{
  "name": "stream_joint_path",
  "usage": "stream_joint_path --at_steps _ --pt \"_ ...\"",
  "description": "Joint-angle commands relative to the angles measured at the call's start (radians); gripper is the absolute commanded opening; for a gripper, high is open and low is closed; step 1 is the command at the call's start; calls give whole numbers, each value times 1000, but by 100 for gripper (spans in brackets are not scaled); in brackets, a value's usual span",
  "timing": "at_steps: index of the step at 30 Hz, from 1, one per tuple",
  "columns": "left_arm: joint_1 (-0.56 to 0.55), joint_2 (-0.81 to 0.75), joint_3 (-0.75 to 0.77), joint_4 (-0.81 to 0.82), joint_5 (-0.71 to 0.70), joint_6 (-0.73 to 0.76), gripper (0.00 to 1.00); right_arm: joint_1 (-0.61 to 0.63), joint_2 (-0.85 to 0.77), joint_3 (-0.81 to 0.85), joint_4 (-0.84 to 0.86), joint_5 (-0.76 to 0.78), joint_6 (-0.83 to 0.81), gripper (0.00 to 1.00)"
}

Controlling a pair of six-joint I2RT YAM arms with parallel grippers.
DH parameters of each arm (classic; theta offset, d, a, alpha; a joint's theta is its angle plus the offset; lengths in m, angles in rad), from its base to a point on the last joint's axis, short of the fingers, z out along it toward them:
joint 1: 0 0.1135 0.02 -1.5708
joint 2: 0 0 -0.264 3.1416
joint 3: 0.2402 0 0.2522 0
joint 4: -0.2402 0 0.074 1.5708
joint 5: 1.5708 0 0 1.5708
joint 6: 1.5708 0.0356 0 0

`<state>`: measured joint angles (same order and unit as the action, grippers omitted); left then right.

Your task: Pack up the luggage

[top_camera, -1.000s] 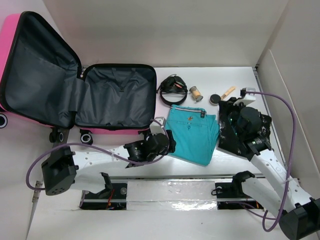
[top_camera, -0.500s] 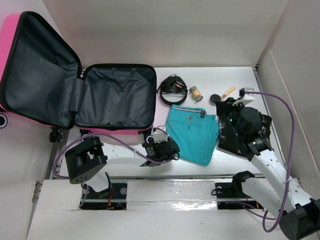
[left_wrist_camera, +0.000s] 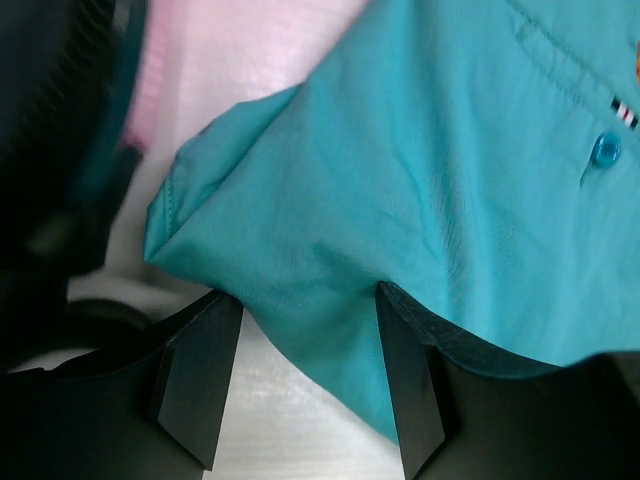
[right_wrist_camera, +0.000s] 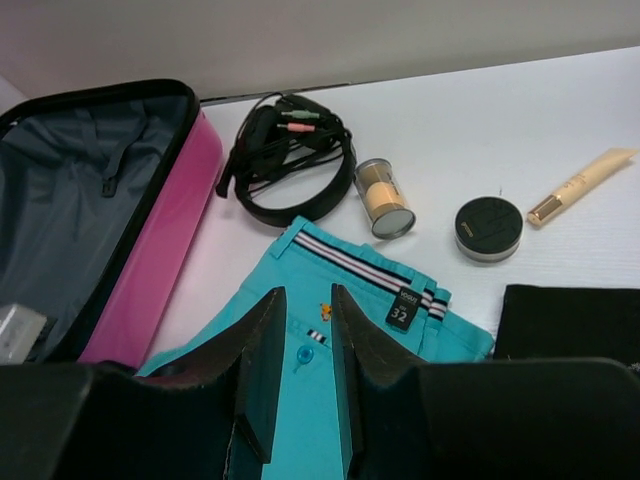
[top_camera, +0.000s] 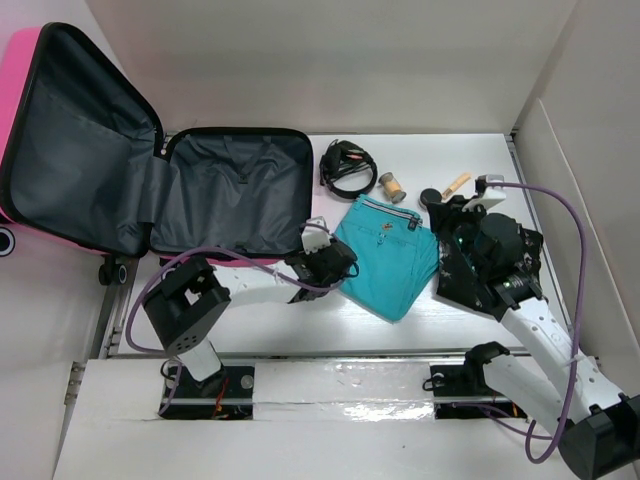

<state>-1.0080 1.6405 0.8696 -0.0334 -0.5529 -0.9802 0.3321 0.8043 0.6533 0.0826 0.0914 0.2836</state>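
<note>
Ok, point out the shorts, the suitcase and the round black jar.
shorts [top_camera: 388, 262], top view, middle of the fabric.
suitcase [top_camera: 235, 195], top view, bare grey lining.
round black jar [right_wrist_camera: 488, 226], right wrist view, lid.

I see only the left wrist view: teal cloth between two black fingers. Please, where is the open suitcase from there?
Observer: The hot-pink hard-shell suitcase lies open, just left of the left tool and a little beyond it.
Operator: What is this cloth exactly?
Observer: Folded teal fabric shorts; a striped waistband is on the far end.
Operator: And the other arm?
Observer: The right tool hangs over the right part of the shorts, its fingers slightly apart.
</note>
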Motion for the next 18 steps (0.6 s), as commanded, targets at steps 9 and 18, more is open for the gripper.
stream_joint_path --at_steps 9,18 --pt "-46 -125 -32 47 28 -15 56 -8 24 37 46 -27 -11 32" --pt "-187 -147 -84 27 76 -225 63 -8 30 51 32 -53 -14 40"
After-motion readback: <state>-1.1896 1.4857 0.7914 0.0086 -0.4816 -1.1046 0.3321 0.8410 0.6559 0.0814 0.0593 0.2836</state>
